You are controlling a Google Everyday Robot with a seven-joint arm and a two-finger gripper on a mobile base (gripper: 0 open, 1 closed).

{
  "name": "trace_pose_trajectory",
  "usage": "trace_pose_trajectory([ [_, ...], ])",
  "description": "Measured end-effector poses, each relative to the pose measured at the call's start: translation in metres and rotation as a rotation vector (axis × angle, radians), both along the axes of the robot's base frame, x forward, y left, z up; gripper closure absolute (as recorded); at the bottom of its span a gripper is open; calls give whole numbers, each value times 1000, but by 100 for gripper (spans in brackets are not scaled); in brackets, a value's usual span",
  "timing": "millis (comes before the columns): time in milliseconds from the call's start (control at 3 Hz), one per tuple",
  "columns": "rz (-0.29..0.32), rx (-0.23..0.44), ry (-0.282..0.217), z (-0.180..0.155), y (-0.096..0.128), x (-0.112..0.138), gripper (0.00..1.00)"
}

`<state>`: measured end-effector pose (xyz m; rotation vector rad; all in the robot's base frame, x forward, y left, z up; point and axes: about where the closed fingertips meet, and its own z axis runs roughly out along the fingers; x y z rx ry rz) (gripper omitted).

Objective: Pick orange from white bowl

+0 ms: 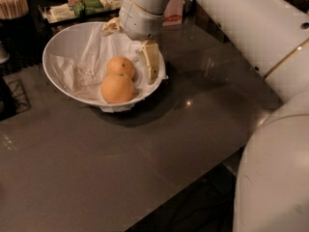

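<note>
Hovering over the white bowl's (60,40) right side, the gripper (131,50) holds its fingers (151,62) spread and empty, probably to straddle fruit. The orange (117,88) rests low at the bowl's near edge, touching a smaller orange (120,65) behind it.

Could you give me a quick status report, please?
Gripper open, low over the white bowl, right side. Orange in bowl, not gripped. Second orange touching it, just behind.
</note>
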<state>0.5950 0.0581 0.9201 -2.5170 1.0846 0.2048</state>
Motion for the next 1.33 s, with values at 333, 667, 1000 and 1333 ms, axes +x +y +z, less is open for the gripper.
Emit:
trace_pose_trajectory([
  [333, 0, 0, 0, 0, 0, 0, 17],
  [667, 0, 1, 0, 0, 0, 0, 24],
  [1000, 17, 19, -1, 1, 10, 3, 21],
  [1333, 75, 62, 55, -1, 28, 2, 32],
])
